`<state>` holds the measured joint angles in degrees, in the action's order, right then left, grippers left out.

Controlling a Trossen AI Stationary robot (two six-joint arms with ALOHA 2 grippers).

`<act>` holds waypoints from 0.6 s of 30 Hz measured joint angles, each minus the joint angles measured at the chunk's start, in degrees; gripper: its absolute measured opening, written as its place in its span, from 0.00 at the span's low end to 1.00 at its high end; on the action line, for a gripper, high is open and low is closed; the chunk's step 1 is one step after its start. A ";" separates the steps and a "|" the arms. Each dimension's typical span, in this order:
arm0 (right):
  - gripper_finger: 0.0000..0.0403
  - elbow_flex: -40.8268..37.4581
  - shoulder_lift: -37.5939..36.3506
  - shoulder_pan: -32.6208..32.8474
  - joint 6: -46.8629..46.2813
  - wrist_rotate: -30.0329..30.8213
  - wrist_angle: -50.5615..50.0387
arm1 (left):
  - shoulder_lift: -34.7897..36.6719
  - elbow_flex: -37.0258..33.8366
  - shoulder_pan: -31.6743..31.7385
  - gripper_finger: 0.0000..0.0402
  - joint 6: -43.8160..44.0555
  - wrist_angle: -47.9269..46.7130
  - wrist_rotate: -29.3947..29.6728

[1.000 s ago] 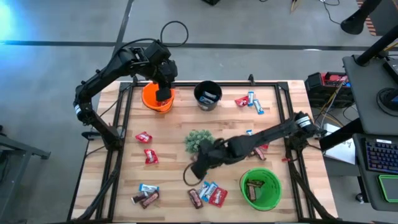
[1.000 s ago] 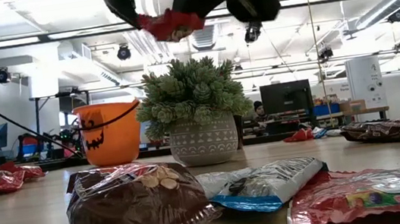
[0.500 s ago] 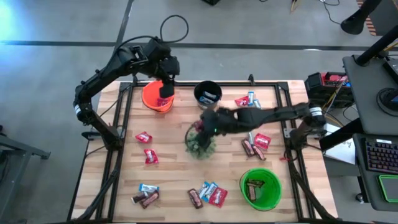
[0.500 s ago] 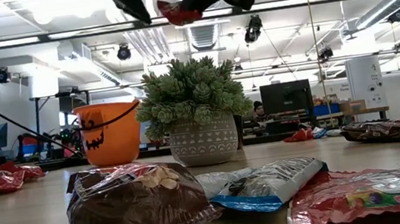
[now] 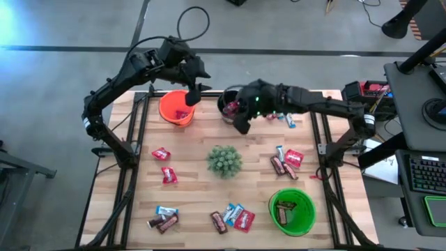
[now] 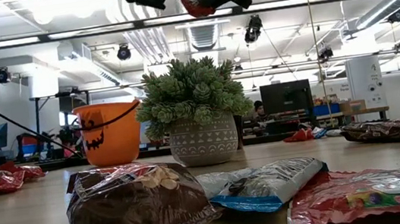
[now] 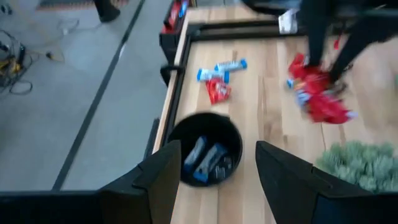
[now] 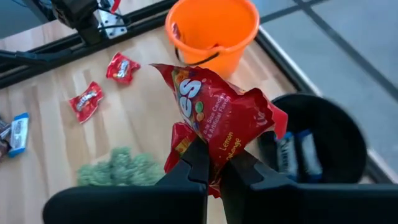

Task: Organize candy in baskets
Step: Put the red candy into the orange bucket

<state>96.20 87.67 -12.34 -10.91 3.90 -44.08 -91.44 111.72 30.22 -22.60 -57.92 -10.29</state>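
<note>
Right gripper [image 8: 211, 163] jaws clamped on a red candy [image 8: 214, 118] above the black basket [image 5: 232, 107]; left gripper [image 7: 211, 168] jaws wide, empty, near the orange basket [image 5: 175, 108].

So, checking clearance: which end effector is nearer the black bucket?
Right. The right end effector hangs at the black bucket's rim; the left end effector sits between it and the orange bucket.

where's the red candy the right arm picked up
The red candy is pinched in the right gripper, held in the air beside the black basket at the table's far edge.
</note>
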 joint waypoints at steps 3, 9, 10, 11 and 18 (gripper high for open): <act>0.02 0.00 -0.51 -3.00 4.00 -2.80 0.91 | 0.46 0.00 0.00 0.47 2.80 3.48 -2.84; 0.02 0.00 -0.56 -8.29 11.31 -7.73 3.46 | 0.52 0.00 0.00 0.47 8.01 11.17 -9.86; 0.02 0.00 -0.56 -9.10 12.16 -8.42 3.53 | 0.52 0.02 -0.02 0.47 8.45 12.00 -9.97; 0.02 0.00 -0.56 -9.91 12.94 -8.92 3.71 | 0.50 0.02 -0.02 0.47 8.85 12.59 -10.00; 0.02 0.00 -0.56 -12.10 17.79 -9.25 6.79 | 0.41 0.02 0.04 0.47 11.21 13.47 -9.85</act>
<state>96.20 87.11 -24.44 6.88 -5.35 -37.28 -91.02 111.74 30.26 -11.40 -44.46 -20.14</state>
